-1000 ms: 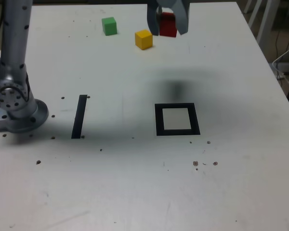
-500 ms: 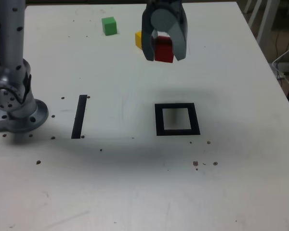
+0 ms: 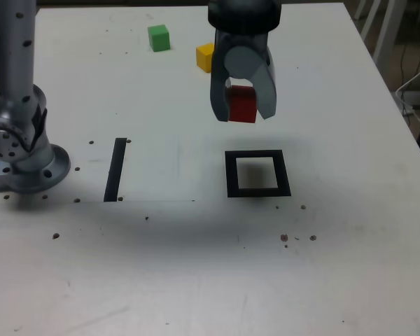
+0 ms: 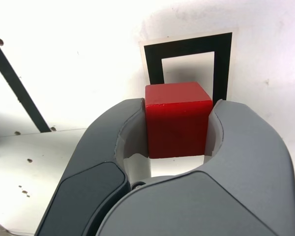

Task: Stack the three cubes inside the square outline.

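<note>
From the exterior view, the gripper (image 3: 242, 112) hangs in the air above the white table (image 3: 336, 266), and its two grey jaws are closed tight on the red cube (image 3: 242, 106). The cube is small, of one plain colour, with sharp edges, and it does not touch the table. It is just beyond the far edge of the square outline (image 3: 257, 173), a little toward the exterior view's left of it. The square outline is a thick black frame with a white centre, lying flat, and nothing stands inside it. The yellow cube (image 3: 204, 57) rests on the table far behind the square outline, partly hidden by the gripper body. The green cube (image 3: 158, 38) sits still farther from the square outline, to the exterior view's left of the yellow one, apart from it. A narrow black bar (image 3: 115, 169) lies well to the exterior view's left of the square outline, and the arm's grey base (image 3: 24, 157) stands to the left of that bar. Small dark specks are scattered over the table near the square outline.

In the wrist view, the red cube (image 4: 177, 119) fills the space between the jaws, both pressing on its sides. The square outline (image 4: 188, 64) shows behind the cube, partly covered by it. The black bar (image 4: 17, 88) runs slanted at the side.
</note>
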